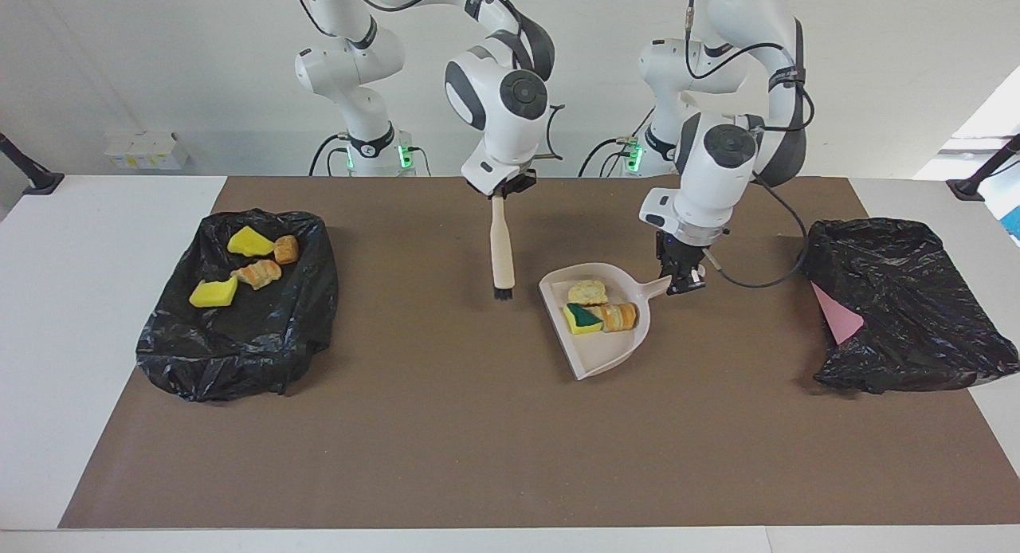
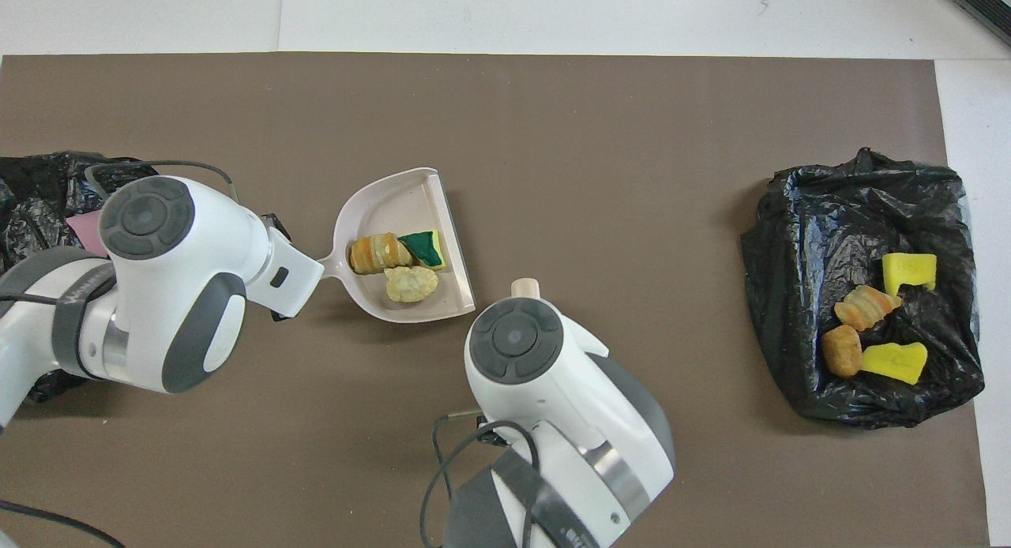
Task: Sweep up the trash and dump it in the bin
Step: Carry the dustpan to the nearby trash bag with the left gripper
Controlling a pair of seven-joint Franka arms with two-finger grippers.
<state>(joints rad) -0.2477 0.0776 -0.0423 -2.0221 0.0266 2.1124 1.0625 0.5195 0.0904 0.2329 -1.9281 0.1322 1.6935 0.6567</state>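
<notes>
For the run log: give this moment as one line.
left gripper: shut on dustpan handle, three scraps aboard | right gripper: shut on brush, raised | bin bag: four scraps

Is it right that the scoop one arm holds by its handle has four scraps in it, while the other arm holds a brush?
Not quite: the dustpan holds three scraps, not four, as the overhead view shows. The rest stands: the left tool grips its handle, and the right tool holds the brush.
</notes>
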